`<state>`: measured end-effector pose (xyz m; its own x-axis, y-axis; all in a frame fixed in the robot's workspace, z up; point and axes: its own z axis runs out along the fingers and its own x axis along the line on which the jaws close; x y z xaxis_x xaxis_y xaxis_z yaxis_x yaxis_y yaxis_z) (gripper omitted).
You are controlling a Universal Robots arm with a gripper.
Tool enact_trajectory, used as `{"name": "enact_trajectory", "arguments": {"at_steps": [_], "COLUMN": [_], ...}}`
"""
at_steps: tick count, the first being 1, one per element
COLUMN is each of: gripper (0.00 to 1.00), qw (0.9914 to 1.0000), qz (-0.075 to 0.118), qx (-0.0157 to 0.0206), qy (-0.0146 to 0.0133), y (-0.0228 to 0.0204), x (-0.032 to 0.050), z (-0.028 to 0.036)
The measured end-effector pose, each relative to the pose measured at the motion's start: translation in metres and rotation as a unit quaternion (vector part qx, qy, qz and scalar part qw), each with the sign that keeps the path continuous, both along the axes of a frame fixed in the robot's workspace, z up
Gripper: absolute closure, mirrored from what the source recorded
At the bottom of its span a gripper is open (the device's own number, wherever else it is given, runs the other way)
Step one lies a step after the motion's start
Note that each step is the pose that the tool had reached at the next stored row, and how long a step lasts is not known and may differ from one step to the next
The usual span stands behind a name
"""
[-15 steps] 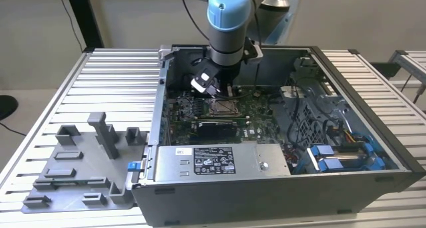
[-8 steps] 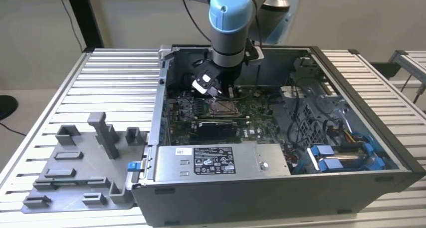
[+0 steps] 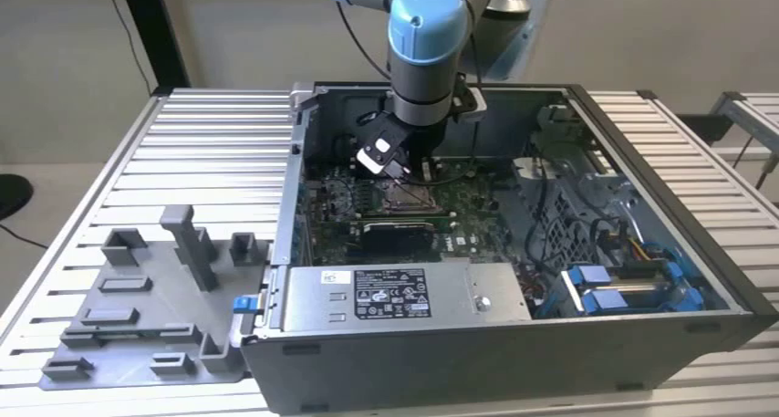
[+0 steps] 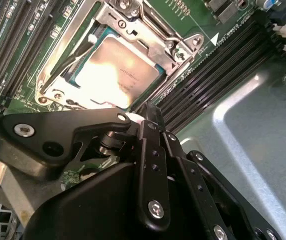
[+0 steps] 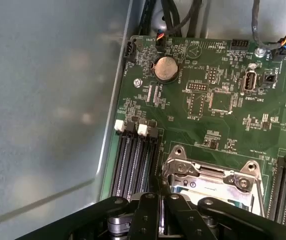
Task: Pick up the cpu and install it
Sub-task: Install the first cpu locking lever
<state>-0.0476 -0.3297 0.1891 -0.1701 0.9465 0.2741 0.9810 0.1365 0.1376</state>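
Note:
The cpu point(image 4: 117, 75), a silvery square with a green edge, lies flat inside the motherboard socket point(image 4: 178, 50), framed by its metal bracket. My black gripper point(image 4: 150, 111) hovers just above the socket's edge with its fingers together and nothing between them. In the first wrist view the gripper point(image 5: 160, 196) sits beside the socket's metal frame point(image 5: 232, 177). In the exterior view the gripper point(image 3: 411, 169) hangs inside the open computer case point(image 3: 681, 244), directly over the socket point(image 3: 410, 196).
Memory slots point(image 5: 133, 160) run beside the socket, and a coin battery point(image 5: 165, 67) sits on the green board. A grey power supply box point(image 3: 402, 294) fills the case's near side. A grey fixture tray point(image 3: 134, 317) lies on the table at the exterior view's left.

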Motion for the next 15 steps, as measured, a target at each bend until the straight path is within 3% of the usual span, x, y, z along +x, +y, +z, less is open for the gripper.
{"name": "enact_trajectory", "arguments": {"at_steps": [4, 8, 15], "gripper": [1.0, 1.0, 1.0], "qw": [1.0, 0.99999, 0.99999], "qz": [0.0, 0.0, 0.0], "qx": [0.0017, 0.0046, 0.0043], "qy": [0.0006, -0.0006, 0.0005], "y": [-0.0006, 0.0009, 0.0], "x": [0.0, 0.0009, 0.0007], "z": [0.0013, 0.0055, 0.0297]}}
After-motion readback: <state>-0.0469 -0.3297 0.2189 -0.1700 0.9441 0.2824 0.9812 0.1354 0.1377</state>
